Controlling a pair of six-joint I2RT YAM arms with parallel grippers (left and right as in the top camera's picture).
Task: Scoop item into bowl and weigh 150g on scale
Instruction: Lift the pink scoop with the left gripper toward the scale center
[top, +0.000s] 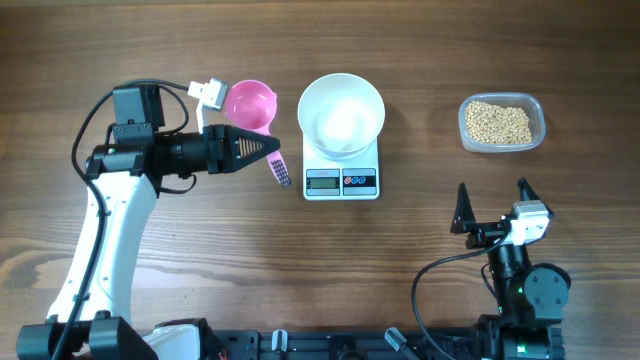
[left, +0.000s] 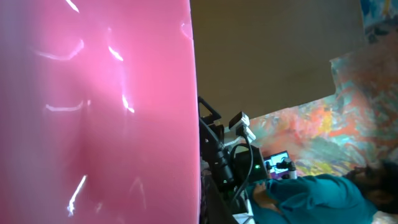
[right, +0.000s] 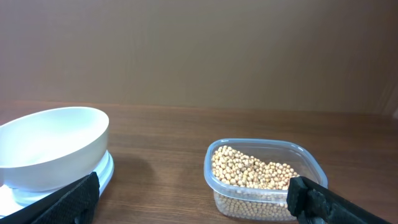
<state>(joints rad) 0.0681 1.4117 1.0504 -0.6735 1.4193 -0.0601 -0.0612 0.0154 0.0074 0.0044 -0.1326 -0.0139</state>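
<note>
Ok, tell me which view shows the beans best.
Right wrist: the beans sit close, each one distinct inside the clear tub. Overhead shows them whole but tiny. Left wrist shows none, only a pink cup.

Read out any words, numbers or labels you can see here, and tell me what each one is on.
No text can be read in any view.
Display on the scale: too small to read.
Button panel: markings too small to read.
Bowl, clear tub, pink scoop: no print visible.
</note>
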